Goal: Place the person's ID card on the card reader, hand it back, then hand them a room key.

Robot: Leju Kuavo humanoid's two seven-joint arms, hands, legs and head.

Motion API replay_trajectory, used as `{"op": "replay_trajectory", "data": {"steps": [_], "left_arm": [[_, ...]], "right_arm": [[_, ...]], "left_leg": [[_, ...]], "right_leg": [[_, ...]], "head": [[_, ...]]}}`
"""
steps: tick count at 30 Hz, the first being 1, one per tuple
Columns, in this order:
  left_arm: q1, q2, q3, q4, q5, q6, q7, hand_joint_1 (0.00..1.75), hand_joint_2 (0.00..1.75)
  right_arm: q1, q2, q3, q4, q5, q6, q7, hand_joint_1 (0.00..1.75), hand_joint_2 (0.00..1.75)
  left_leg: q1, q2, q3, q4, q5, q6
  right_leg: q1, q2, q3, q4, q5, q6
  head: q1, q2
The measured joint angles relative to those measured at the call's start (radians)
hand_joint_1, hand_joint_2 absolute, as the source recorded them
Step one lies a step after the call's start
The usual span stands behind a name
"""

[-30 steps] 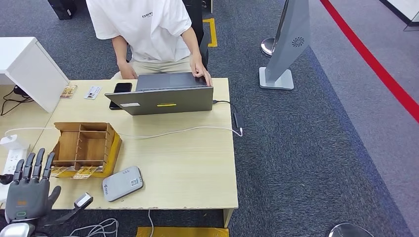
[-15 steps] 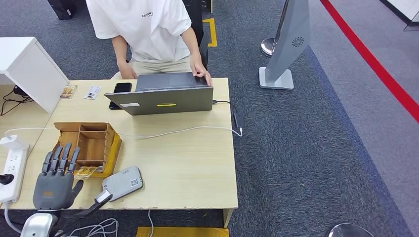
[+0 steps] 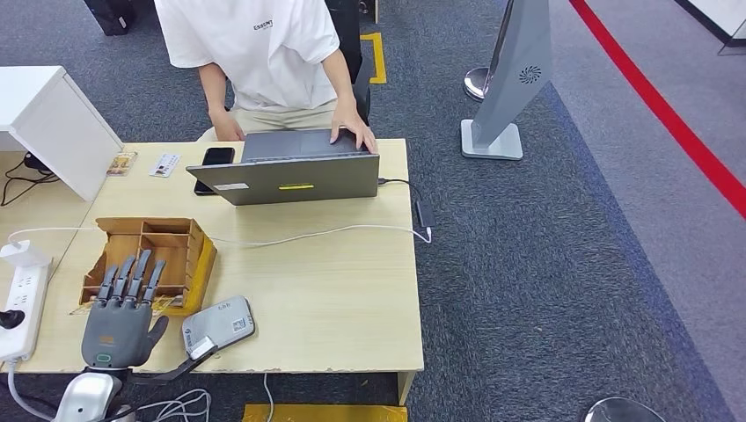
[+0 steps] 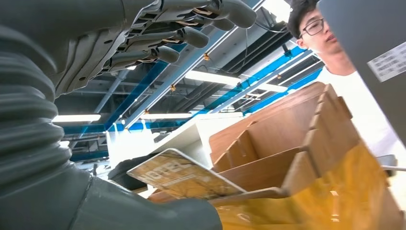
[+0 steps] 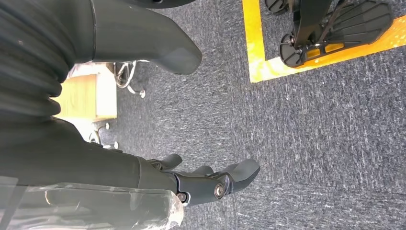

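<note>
My left hand (image 3: 117, 323) hovers open, fingers spread, over the table's front left, its fingertips at the front edge of the wooden compartment box (image 3: 167, 242). Yellowish room key cards (image 3: 165, 304) lie at the box's front. In the left wrist view a hotel key card (image 4: 179, 173) sticks out between the thumb and the spread fingers (image 4: 191, 36), by the box (image 4: 287, 139); the hand is not touching it. The grey card reader (image 3: 220, 325) lies just right of the hand. A small ID card (image 3: 164, 164) rests at the table's far left, near the person (image 3: 255, 53). My right hand (image 5: 119, 165) hangs open over carpet.
The person types on a grey laptop (image 3: 290, 176) at the far edge, with a black phone (image 3: 218, 156) beside it. A white cable (image 3: 317, 235) crosses the table. A power strip (image 3: 22, 294) lies at the left, and a white cabinet (image 3: 48, 119) stands at the far left.
My left hand has moved right and forward from the table's left corner to the front of the wooden box, beside the card reader. The person's hand shifted slightly on the laptop.
</note>
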Motion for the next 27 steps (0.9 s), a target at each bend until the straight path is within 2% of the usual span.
{"op": "replay_trajectory", "data": {"steps": [4,8,9,27], "left_arm": [[-0.002,-0.001,-0.016,0.000,0.000,0.000,0.005,0.00,1.75],[-0.003,-0.003,-0.022,0.000,0.002,0.000,0.005,1.70,1.75],[-0.004,-0.004,-0.022,0.001,0.004,0.000,0.001,1.75,1.75],[-0.033,-0.011,-0.020,0.076,0.020,0.000,-0.069,1.75,1.75]], "right_arm": [[0.000,0.000,-0.001,0.000,0.000,0.000,0.000,0.00,1.75],[0.000,0.000,-0.001,0.000,0.000,0.003,0.002,0.00,1.75],[0.000,0.000,-0.002,0.000,0.000,0.003,0.002,0.00,1.75],[0.000,0.000,-0.003,0.000,0.000,0.007,-0.003,0.00,1.75]], "left_leg": [[0.000,0.000,0.000,0.000,0.000,0.000],[0.000,0.000,0.000,0.000,0.000,0.000],[0.000,0.000,0.000,0.000,0.000,0.000],[0.000,0.000,0.000,0.000,0.000,0.000]], "right_leg": [[0.000,0.000,0.000,0.000,0.000,0.000],[0.000,0.000,0.000,0.000,0.000,0.000],[0.000,0.000,0.000,0.000,0.000,0.000],[0.000,0.000,0.000,0.000,0.000,0.000]], "head": [[0.000,0.000],[0.000,0.000],[0.000,0.000],[0.000,0.000]]}}
